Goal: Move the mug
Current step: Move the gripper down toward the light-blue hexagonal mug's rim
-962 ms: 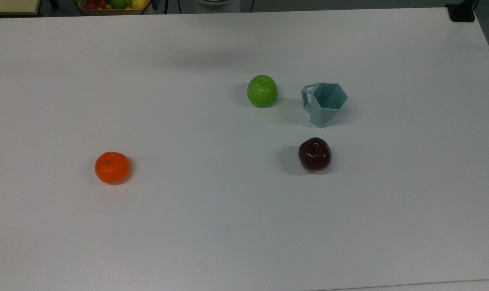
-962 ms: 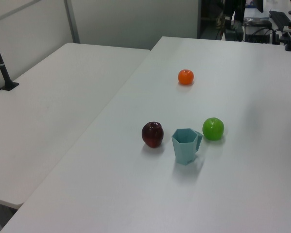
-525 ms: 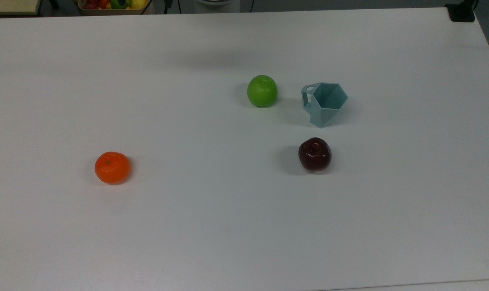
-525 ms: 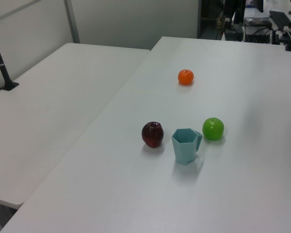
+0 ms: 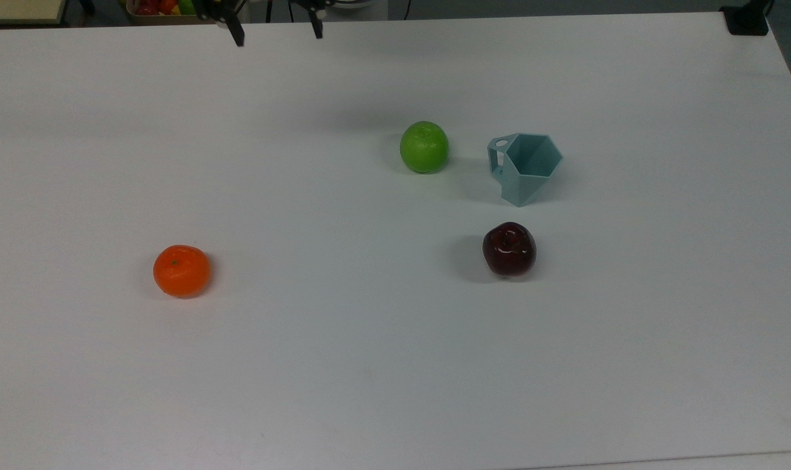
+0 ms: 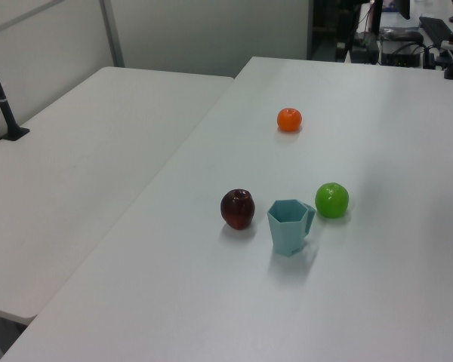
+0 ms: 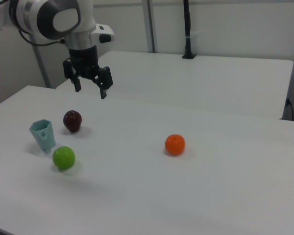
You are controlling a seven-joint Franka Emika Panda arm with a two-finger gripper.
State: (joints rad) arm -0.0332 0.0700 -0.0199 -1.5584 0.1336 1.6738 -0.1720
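While the mug (image 5: 524,166) stood upright on the white table (image 5: 343,365), nothing touched it. It was pale blue with flat, slanted sides and a six-sided rim, and it got thinner toward the bottom. In the top view its small handle pointed to the top view's left, toward the green apple (image 5: 424,147), which sat near the mug with a gap between them. The dark red apple (image 5: 509,249) sat near the mug too, lower in the top view, and did not touch it. The orange (image 5: 181,270) was well apart from the mug, far off to the top view's left. In the left view the mug (image 6: 289,226) stood between the red apple (image 6: 238,208) and the green apple (image 6: 331,200), with the orange (image 6: 289,119) far behind them. In the right view the gripper (image 7: 90,90) hung in the air, up above the table and higher than the mug (image 7: 43,135). Its two black fingers (image 7: 104,92) were spread wide and held nothing. In the top view the finger tips poked in at the top edge, well apart from the mug, and the gripper (image 5: 277,31) was over the far side of the table.
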